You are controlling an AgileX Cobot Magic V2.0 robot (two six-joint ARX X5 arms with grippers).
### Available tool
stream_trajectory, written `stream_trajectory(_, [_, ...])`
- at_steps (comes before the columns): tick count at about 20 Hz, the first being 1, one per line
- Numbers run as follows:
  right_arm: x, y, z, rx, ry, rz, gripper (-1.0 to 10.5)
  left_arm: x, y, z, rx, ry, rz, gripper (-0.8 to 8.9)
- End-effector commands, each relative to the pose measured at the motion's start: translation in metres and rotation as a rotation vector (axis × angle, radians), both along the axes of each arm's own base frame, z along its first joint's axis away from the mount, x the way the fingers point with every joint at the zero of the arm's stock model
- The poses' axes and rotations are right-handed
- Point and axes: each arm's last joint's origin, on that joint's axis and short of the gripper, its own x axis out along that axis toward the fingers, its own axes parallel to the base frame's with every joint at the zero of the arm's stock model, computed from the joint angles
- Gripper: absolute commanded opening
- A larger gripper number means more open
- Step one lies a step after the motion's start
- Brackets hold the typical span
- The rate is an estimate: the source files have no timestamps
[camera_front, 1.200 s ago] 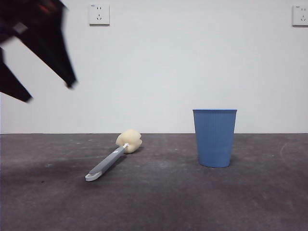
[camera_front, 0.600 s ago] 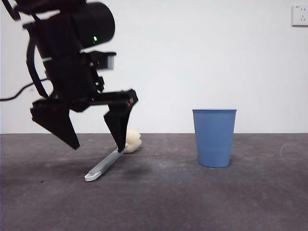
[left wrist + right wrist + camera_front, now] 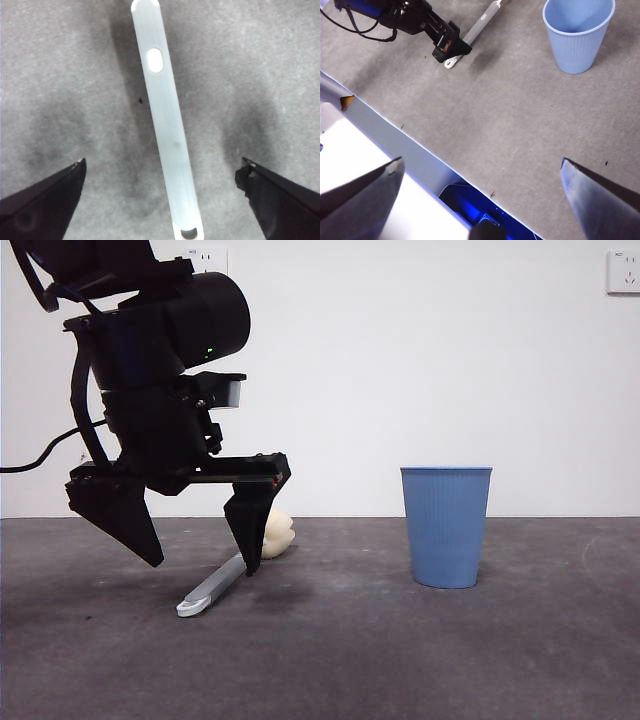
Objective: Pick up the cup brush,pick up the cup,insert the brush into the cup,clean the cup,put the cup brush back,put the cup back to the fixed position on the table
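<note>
The cup (image 3: 446, 527) is seen upright on the table (image 3: 400, 660), right of centre in the front view, with its wider rim at the top. In the right wrist view its mouth faces the camera and the inside is seen to be bare blue plastic, with nothing held in it. It is touched by neither end effector.

The cup brush (image 3: 222, 583) lies flat on the table, well apart from the cup, on its left in the front view. Its grey handle runs diagonally, the looped end lying nearer the camera and the cream sponge head (image 3: 279, 534) farther back, partly hidden behind one black jaw.

The left end effector (image 3: 200, 565) is held low over the brush handle, its jaws spread wide, one on each side of the handle. In the left wrist view the pale handle (image 3: 166, 120) is seen running between the two jaw tips with clear table on both sides, so nothing is gripped. Whether the tips touch the table cannot be told.

The right end effector (image 3: 480, 175) is held high over the near edge of the table, away from both things, its jaws also set wide apart with nothing between them. A wall socket (image 3: 623, 270) is seen on the white wall behind.
</note>
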Motion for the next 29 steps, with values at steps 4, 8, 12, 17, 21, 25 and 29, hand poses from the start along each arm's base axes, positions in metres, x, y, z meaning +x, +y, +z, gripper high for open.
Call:
stream_trajectory(4, [0.000,0.000,0.001,0.008,0.002,-0.007,5.7,0.001,-0.003,-0.012,-0.013,0.045,0.033,5.28])
stream_trajectory(8, [0.000,0.000,0.001,0.009,0.002,-0.007,5.7,0.000,-0.004,-0.017,-0.013,0.074,0.030,4.04])
stream_trajectory(12, [0.000,0.000,0.001,0.009,0.003,-0.008,5.7,-0.004,-0.008,-0.021,-0.006,0.101,0.037,4.03])
stream_trajectory(17, [0.000,0.000,0.001,0.009,0.002,-0.007,5.6,-0.006,-0.010,-0.021,-0.018,0.122,0.020,0.45])
stream_trajectory(21, [0.000,0.000,0.000,0.012,0.013,-0.013,5.6,-0.010,-0.007,-0.013,-0.011,0.121,0.016,-0.08])
stream_trajectory(25, [0.003,0.001,-0.001,0.026,0.057,-0.041,5.6,-0.016,-0.002,0.014,-0.035,0.051,-0.018,-0.08])
stream_trajectory(29, [0.019,0.004,-0.003,0.049,0.018,-0.054,5.6,-0.033,0.010,0.054,-0.062,-0.036,-0.075,-0.08])
